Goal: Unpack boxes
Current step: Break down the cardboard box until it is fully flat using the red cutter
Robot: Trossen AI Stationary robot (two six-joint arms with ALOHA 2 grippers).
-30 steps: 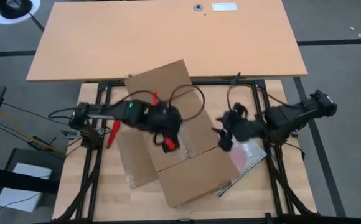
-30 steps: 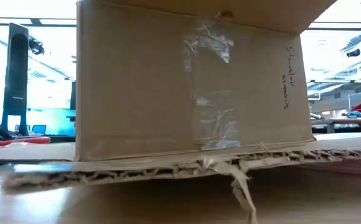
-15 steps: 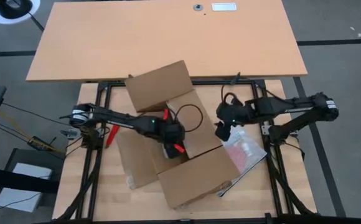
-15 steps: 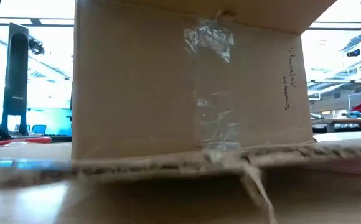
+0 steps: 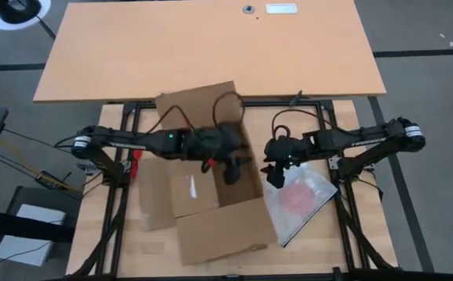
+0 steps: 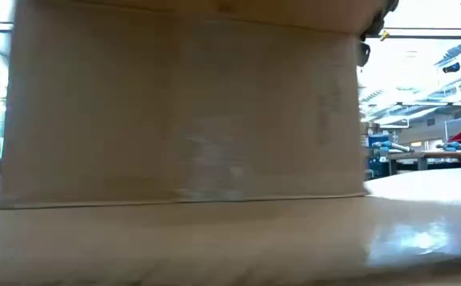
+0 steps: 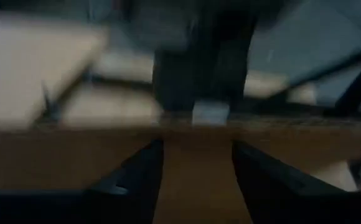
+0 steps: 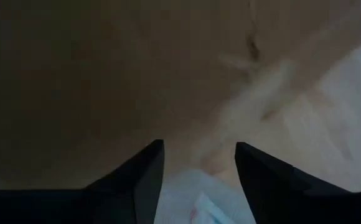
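The brown cardboard box (image 5: 199, 187) stands open on the table with its flaps spread; in the low view its near wall (image 6: 183, 119) fills the picture. My left gripper (image 5: 231, 170) reaches into the box from the left, open, with its fingers facing the inside of the right wall (image 7: 196, 180). My right gripper (image 5: 272, 170) is open just outside that same wall, above the clear plastic bag with the red item (image 5: 298, 197). In the right wrist view the cardboard (image 8: 106, 74) is close ahead and the bag (image 8: 193, 199) lies below the fingers. My left gripper points slanting down at the inside of the box's right wall (image 7: 196, 155), below its top edge; I cannot tell whether the fingertips touch it. My right gripper faces the outside of that wall (image 8: 187, 124) from the table's right; I cannot tell whether it touches.
The red-handled box cutter (image 5: 137, 160) lies left of the box, partly under my left arm. The bag lies flat on the table right of the box. A larger tan tabletop (image 5: 211, 47) lies beyond the far edge. The near flap (image 5: 222, 232) reaches toward the near edge.
The box has slid toward the table's left and turned squarer to it, uncovering more of the plastic bag. My left gripper has moved right and a little farther, up to the box's right wall. My right gripper has moved lower.
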